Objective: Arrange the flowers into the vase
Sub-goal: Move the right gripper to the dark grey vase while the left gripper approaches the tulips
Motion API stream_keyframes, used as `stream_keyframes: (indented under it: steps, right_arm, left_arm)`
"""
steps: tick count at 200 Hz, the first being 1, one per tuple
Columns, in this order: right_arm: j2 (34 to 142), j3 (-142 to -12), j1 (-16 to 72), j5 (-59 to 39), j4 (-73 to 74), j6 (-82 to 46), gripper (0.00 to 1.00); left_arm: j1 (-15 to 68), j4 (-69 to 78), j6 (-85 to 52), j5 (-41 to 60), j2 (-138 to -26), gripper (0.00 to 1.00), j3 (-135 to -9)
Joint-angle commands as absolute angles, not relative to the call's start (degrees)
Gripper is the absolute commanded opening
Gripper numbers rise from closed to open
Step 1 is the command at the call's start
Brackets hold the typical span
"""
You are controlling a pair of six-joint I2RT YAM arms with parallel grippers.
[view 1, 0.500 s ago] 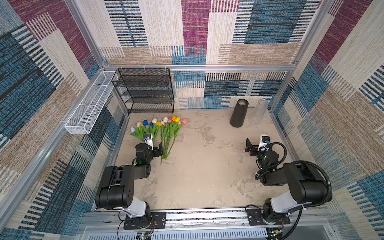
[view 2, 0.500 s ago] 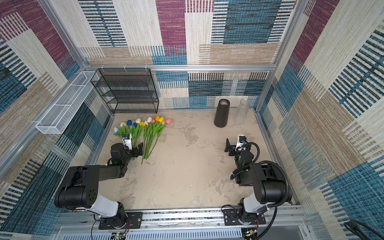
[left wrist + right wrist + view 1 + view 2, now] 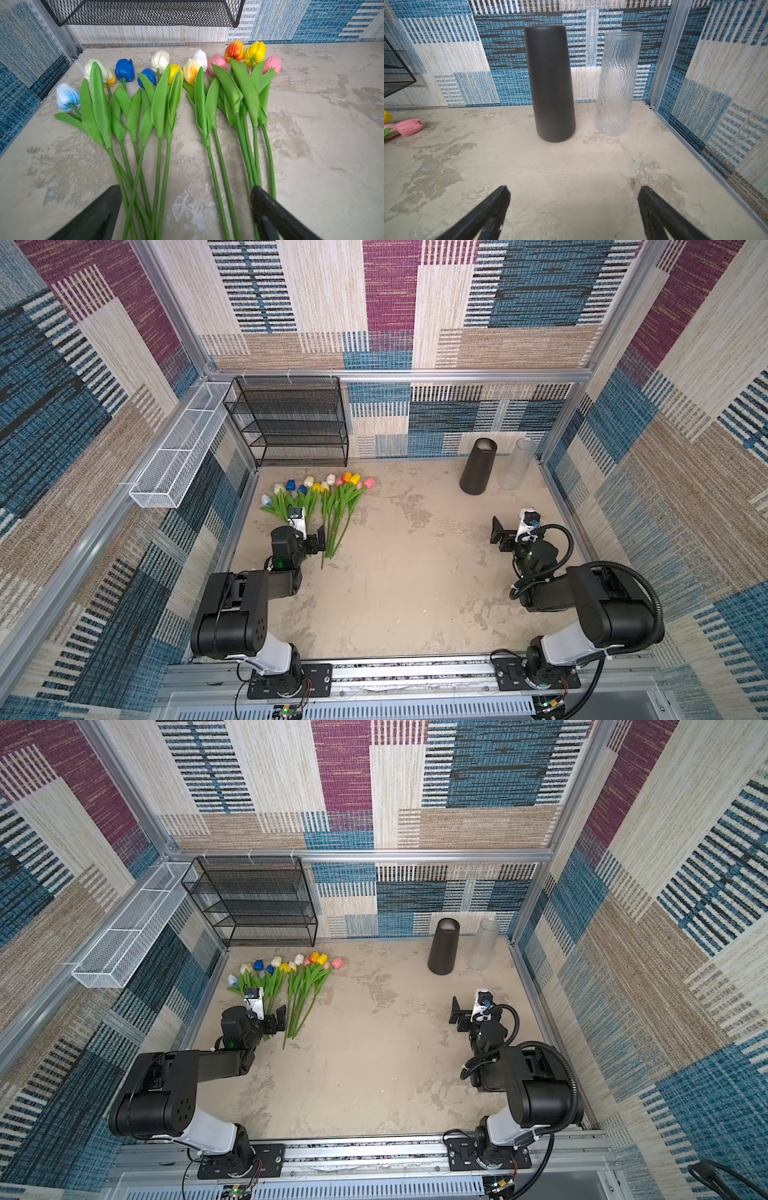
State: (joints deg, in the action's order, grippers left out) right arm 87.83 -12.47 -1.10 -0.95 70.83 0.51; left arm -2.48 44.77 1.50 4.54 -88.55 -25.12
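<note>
Left wrist view: shows the flowers (image 3: 160, 104) lying flat on the table (image 3: 322, 155), stems pointing in between the wide-open left gripper (image 3: 186, 188), easy to pinch. Finds the right gripper (image 3: 574, 188) wide open too, empty, facing the black vase (image 3: 552, 83) and glass vase (image 3: 616, 83), probably waiting.

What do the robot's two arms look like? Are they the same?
Nearly the same. The left arm and the right arm are chunky black tubes with white shoulders, a small white camera at each wrist and flat black jaws. A thick ribbed black cable loops over the right arm.
</note>
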Motion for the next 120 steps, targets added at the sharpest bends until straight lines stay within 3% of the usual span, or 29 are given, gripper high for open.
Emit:
stream_keyframes:
  steps: [1,73,99,120]
  right_arm:
    - [88.0,-13.1,-1.0,-1.4,71.6,0.8,1.0]
    - [87.2,-12.5,-1.0,-1.0,72.7,1.0,1.0]
    - [76.1,-18.6,0.8,2.5,53.8,0.8,0.98]
    - [65.2,-18.0,1.0,-1.7,52.9,-2.9,0.98]
  left_arm:
    - [-2.6,45.7,1.1,4.7,-88.6,0.99,-25.3]
    - [-2.6,46.5,1.2,4.6,-87.7,0.99,-24.8]
    - [0.9,36.4,1.0,-4.1,-73.5,0.99,-23.9]
    - [5.0,24.7,-5.2,-5.3,-60.1,0.98,-26.6]
